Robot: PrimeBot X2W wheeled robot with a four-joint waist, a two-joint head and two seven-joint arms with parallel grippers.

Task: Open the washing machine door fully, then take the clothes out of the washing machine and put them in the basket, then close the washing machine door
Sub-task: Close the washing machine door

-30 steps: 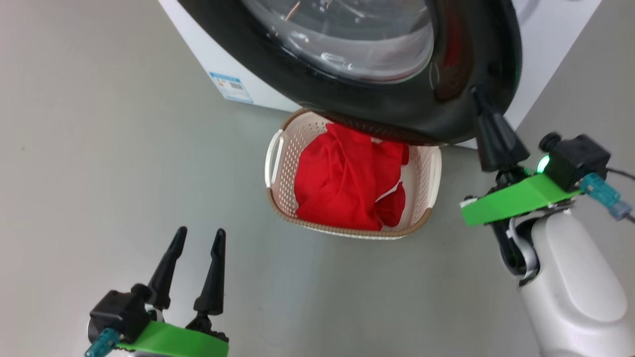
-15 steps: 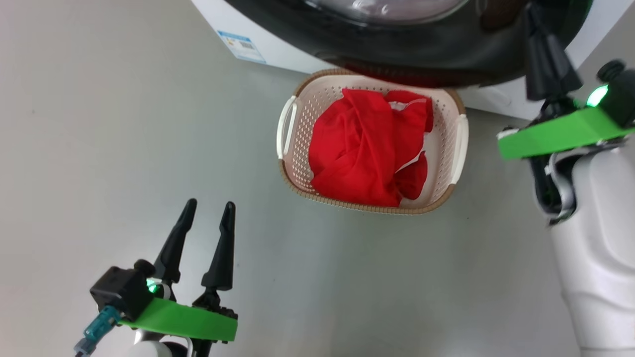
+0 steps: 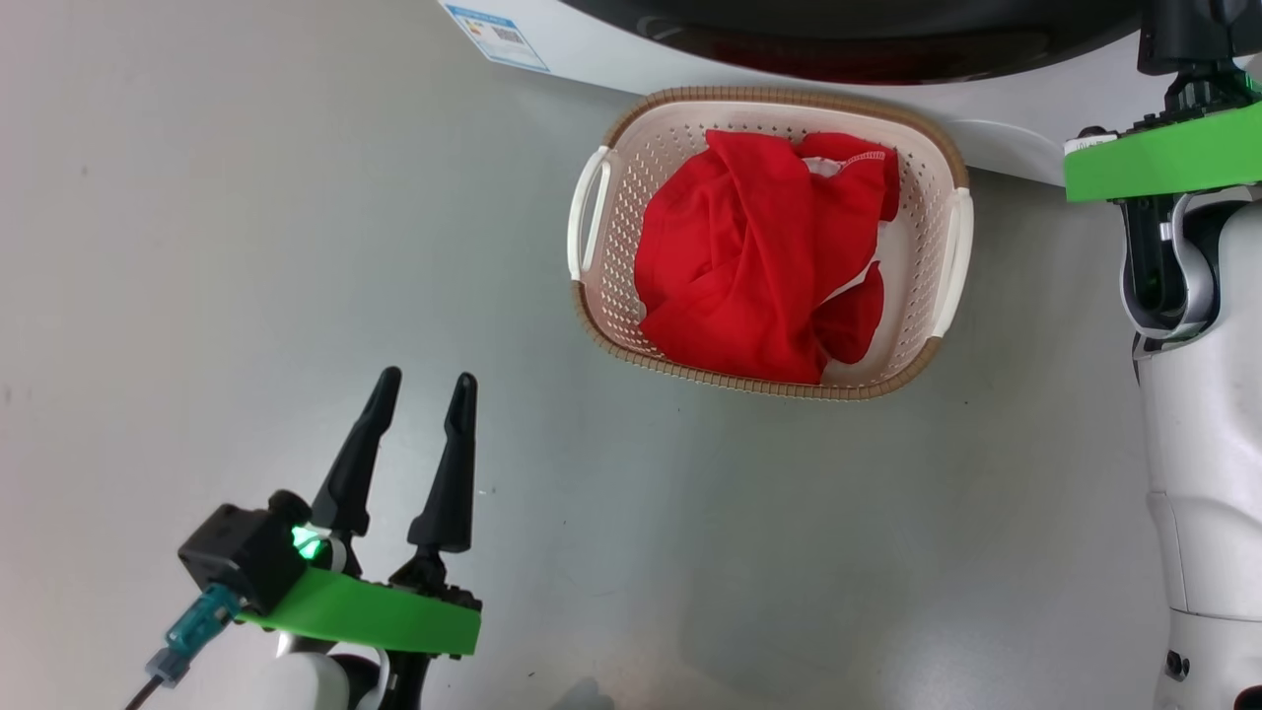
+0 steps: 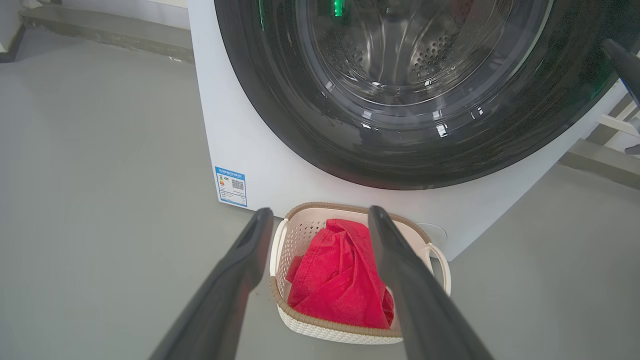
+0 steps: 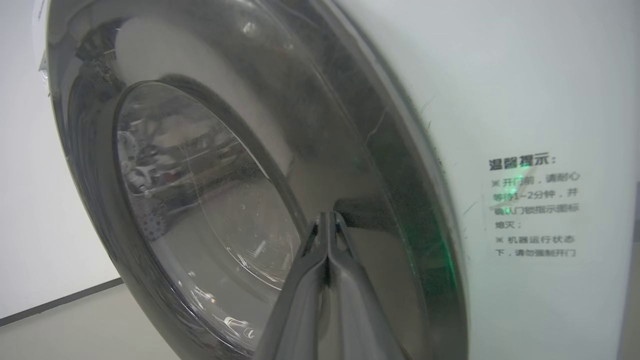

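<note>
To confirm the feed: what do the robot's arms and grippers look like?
The left gripper and the right gripper each have two long, tapered black fingers. A flat bright green plate sits behind each. The left one carries a black box with a green light and a teal plug with a dark cable. The right forearm is a smooth pale shell.

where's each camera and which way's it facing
Head: high, looking down at the basket of clothes; open left claw, pale right forearm.
Left wrist: low, facing the washing machine door and basket, past its own fingers.
Right wrist: close to the door; shut right claw at its rim.
Shared: head and left wrist both show the basket.
</note>
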